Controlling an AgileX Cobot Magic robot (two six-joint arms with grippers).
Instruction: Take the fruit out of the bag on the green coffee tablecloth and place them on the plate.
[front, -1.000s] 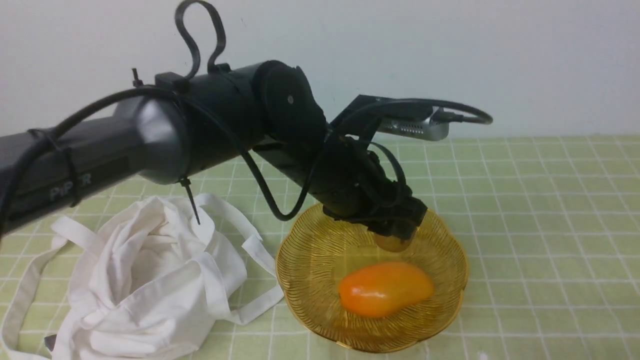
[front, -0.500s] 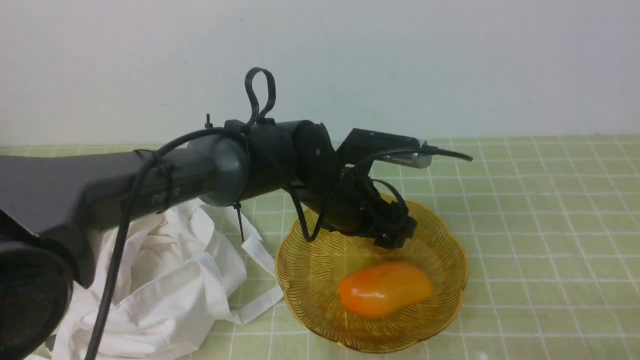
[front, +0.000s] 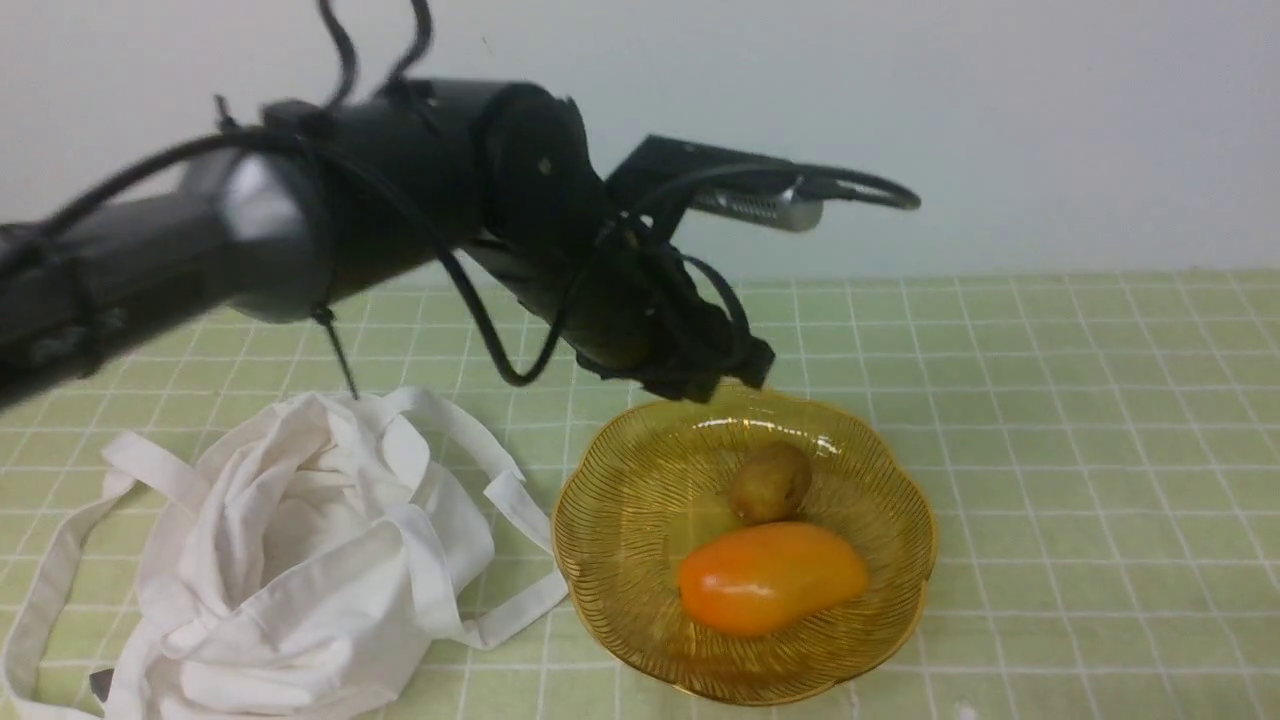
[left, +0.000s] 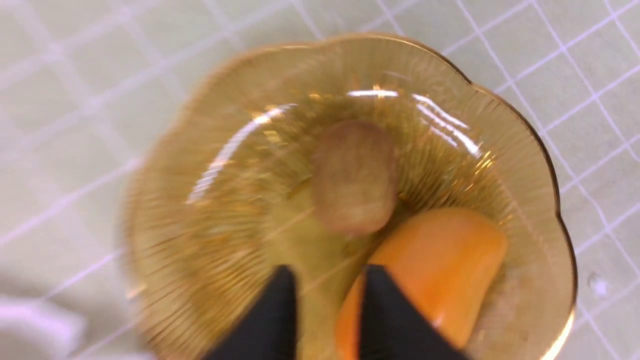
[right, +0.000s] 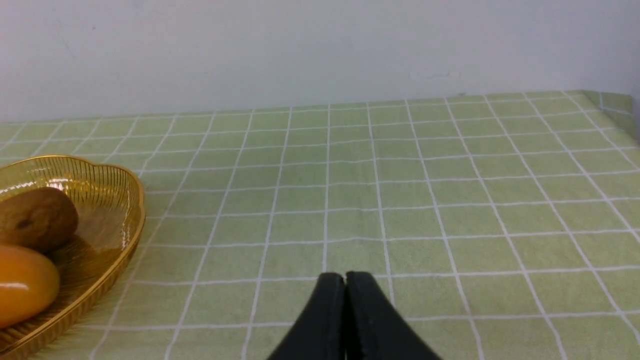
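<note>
Left wrist view: we see our left gripper (left: 328, 280) slightly parted, empty, above the kiwi (left: 354, 176) in the plate (left: 525, 150).

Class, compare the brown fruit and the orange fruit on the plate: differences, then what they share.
The brown fruit is smaller than the orange fruit. The brown fruit's skin is dull and rough, the orange fruit's glossy. The brown fruit lies behind the orange fruit in the front view. Both rest on the plate.

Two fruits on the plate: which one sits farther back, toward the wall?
The small brownish-tan fruit: dull and rough-skinned, it lies behind the larger glossy orange fruit in the plate.
</note>
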